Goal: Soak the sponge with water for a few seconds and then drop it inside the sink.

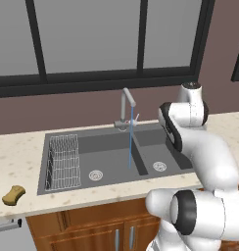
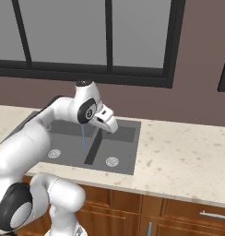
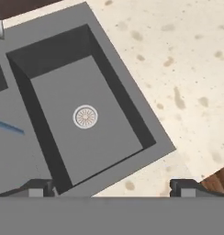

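Observation:
The yellow-brown sponge [image 1: 13, 195] lies on the counter, left of the sink [image 1: 43, 162] and near the front edge. A thin blue stream of water [image 1: 131, 142] runs from the silver faucet [image 1: 126, 105] down into the left basin. My gripper [image 2: 109, 125] hovers above the right basin, far from the sponge. In the hand view the gripper [image 3: 111, 189] is open with nothing between its fingertips [image 3: 182, 187]. Below it are the right basin's drain [image 3: 85, 116] and, at the left edge, the water [image 3: 8, 127].
A wire rack [image 1: 62, 162] stands in the left basin. Speckled counter [image 2: 188, 152] stretches to the right of the sink. A window and a brown wall run behind the faucet. Wooden cabinet doors [image 1: 92, 230] sit below the counter edge.

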